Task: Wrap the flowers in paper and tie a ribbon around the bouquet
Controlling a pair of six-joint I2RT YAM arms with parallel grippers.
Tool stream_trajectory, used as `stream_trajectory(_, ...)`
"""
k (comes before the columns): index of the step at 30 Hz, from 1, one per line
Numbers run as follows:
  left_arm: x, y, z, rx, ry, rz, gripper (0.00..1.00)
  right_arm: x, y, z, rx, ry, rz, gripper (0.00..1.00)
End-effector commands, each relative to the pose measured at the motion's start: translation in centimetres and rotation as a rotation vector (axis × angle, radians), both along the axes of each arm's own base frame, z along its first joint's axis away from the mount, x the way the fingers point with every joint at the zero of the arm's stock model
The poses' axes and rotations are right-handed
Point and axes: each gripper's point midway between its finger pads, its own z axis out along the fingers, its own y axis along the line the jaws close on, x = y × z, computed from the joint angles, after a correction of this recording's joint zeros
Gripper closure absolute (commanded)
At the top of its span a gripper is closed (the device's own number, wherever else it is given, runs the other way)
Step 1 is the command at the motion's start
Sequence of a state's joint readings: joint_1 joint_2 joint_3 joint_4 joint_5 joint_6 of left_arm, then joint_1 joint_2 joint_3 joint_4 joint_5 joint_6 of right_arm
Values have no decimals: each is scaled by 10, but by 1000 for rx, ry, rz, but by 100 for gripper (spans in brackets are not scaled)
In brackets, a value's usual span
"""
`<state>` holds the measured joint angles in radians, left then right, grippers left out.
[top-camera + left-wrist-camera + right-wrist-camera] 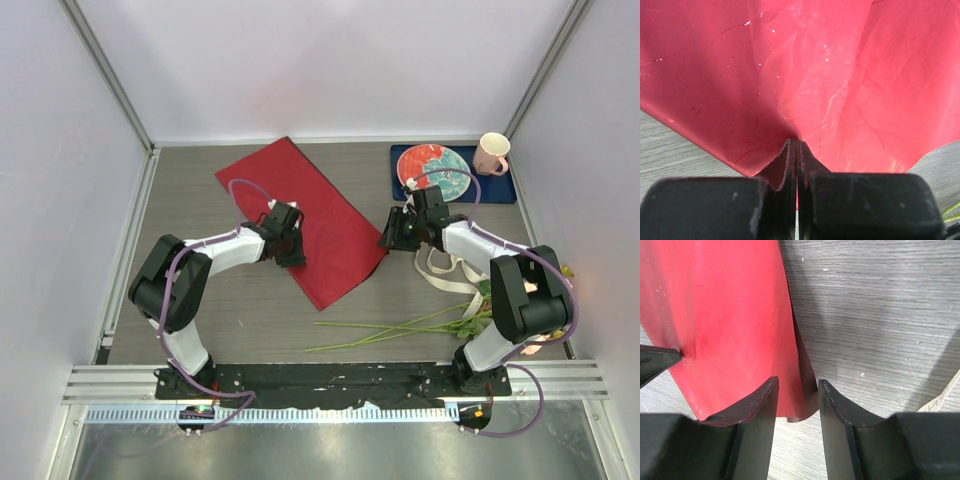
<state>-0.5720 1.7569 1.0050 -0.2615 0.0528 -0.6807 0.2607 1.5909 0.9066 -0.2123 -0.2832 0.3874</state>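
At the near left edge of the paper (318, 212), the left gripper (289, 247) is pressed together, a fold of the red sheet being pinched between its fingers (787, 165). At the sheet's right edge the right gripper (391, 238) is held spread, the paper's rim lying in the gap between its jaws, unclamped. The sheet is spread diagonally across the middle of the table (250, 320). The ribbon (447, 274) is looped just right of the right gripper; the flowers (400, 327) are laid by the right arm's base, stems pointing left, apart from the paper
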Motion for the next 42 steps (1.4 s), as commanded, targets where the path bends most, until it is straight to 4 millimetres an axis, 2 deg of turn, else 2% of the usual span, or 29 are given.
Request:
stream_trajectory(1,-6,4,-13,34,20,0,100,7,-2,20,-21,-59,3,60)
stream_trajectory(7,-5,3,-13,32,22,-2,100,9,-6,17,-47,-56,-1,69)
stream_trajectory(11,-6,4,-13,35,23,-5,100,12,-13,15,-94,-65,-8,64)
stream_trajectory(21,-5,3,-13,33,25,-6,100,15,-8,16,-121,-82,13,66)
stream_trajectory(23,-5,3,-13,32,23,-6,100,16,-7,17,-125,-87,19,71)
stream_trajectory(24,-5,3,-13,32,23,-6,100,17,-7,16,-123,-85,18,78)
stream_trajectory(26,-5,2,-12,31,22,-6,100,17,-5,16,-121,-83,22,81)
stream_trajectory(30,-5,2,-12,30,21,-8,100,16,-4,15,-142,-90,24,70)
stream_trajectory(42,-5,1,-16,32,33,-9,100,15,-14,15,-238,-109,6,68)
